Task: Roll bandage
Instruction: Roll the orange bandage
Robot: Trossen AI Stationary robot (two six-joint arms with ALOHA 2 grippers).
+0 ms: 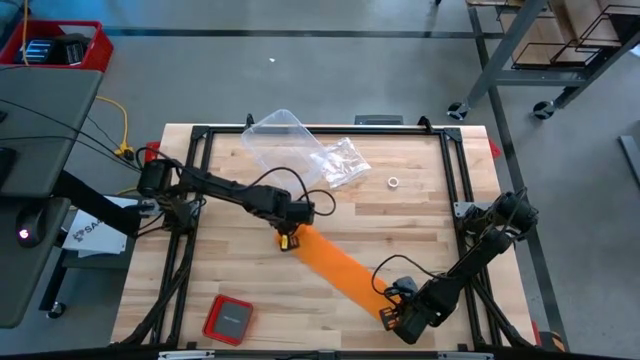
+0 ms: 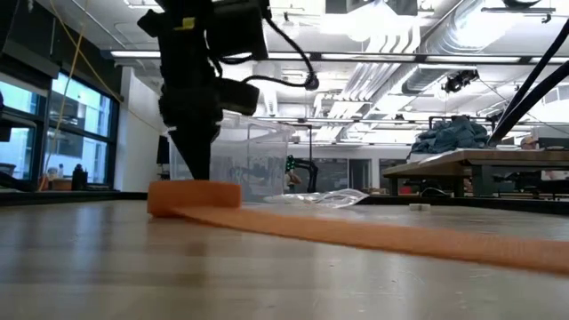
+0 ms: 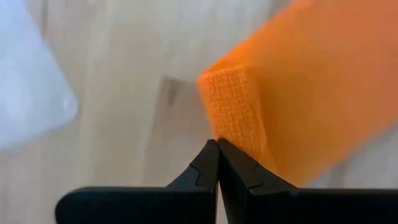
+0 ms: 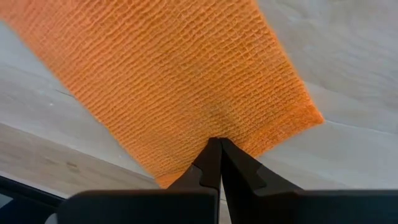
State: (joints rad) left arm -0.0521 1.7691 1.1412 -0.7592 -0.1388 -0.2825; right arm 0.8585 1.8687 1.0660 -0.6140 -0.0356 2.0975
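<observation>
there is one bandage [image 1: 335,270] on the wooden table [image 1: 420,210]. it is a long flat orange band, and it lies in a diagonal line from the middle of the table toward the near right corner. at its middle-table end the band is folded over itself into a small thick fold, which the low view shows as a low orange block [image 2: 194,197] on the wood.

two arms are at work, one at each end of the band. the left gripper [image 1: 291,240] stands at the folded end, with its tips down at the edge of the fold. in the left wrist view its two fingers [image 3: 205,167] are pressed together to a point just at the corner of the fold [image 3: 239,115]; i cannot tell if any fabric is caught between them. the right gripper [image 1: 388,318] is at the other end of the band, near the front edge of the table. its two fingers [image 4: 211,163] are also together, and the point touches the band close to its end edge [image 4: 186,81]; whether it pinches fabric is not clear.

other things on the table: one crinkled clear plastic bag [image 1: 295,145] at the far side, one small pale ring [image 1: 394,183] to the right of the bag, and one small red square case [image 1: 228,319] near the front left corner. all three lie well apart from the bandage.
</observation>
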